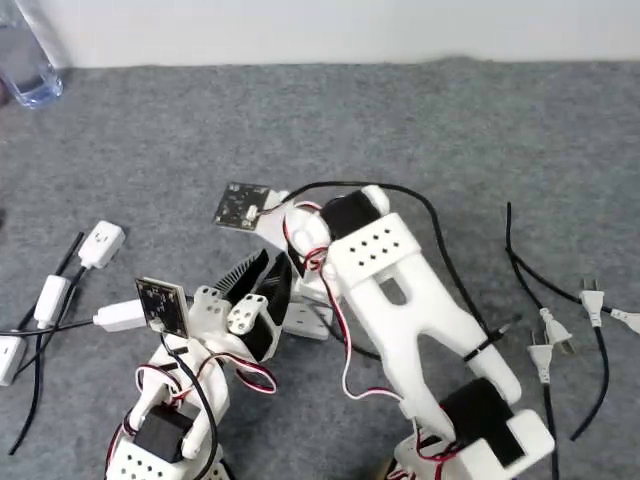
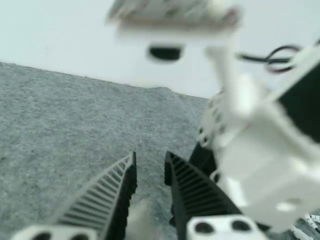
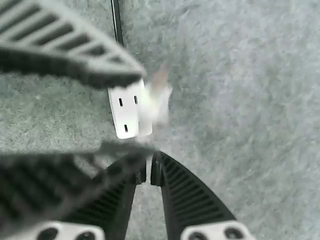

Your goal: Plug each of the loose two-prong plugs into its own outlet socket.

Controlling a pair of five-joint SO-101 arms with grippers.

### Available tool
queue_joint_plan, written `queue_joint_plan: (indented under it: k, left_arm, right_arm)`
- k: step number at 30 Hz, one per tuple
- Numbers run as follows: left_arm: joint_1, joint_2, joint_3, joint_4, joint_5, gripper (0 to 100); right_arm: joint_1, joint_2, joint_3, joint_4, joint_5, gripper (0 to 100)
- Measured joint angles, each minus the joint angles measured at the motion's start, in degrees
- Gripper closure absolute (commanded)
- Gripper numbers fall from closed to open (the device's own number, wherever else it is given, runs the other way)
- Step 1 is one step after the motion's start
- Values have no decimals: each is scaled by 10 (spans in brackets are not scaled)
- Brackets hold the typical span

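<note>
A white outlet socket (image 3: 127, 112) with a black cable lies face up on the grey carpet in the right wrist view. The two black fingers of my left gripper (image 2: 150, 165) are apart above the carpet, and a blurred white shape sits between them near their base. My right gripper (image 3: 148, 170) is shut and empty, its tips just beside that socket. In the high view both arms meet at mid-table, my left gripper (image 1: 262, 272) under the right arm (image 1: 400, 300). Loose two-prong plugs (image 1: 593, 298) (image 1: 545, 340) lie at the right. More sockets (image 1: 100, 243) (image 1: 120, 316) lie at the left.
Black cables (image 1: 40, 370) trail from the left sockets, and others (image 1: 520, 260) run from the plugs on the right. A clear plastic container (image 1: 25, 60) stands at the back left corner. The far carpet up to the white wall is open.
</note>
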Motion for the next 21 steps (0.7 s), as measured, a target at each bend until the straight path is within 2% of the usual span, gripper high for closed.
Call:
queue_joint_plan:
  k: [8,11,15,18,21]
  left_arm:
    - [0,0,0,23,0,913]
    - [-9,0,0,26,0,913]
    - [-90,0,0,26,-1,913]
    - [-175,0,0,35,-40,913]
    - [-276,0,0,78,-70,913]
  right_arm:
    - [-3,4,-11,9,14,990]
    - [29,10,-14,-4,19,986]
    - [75,52,-14,-34,41,899]
    - [74,100,-14,-62,69,825]
    - [72,147,-33,-76,93,835]
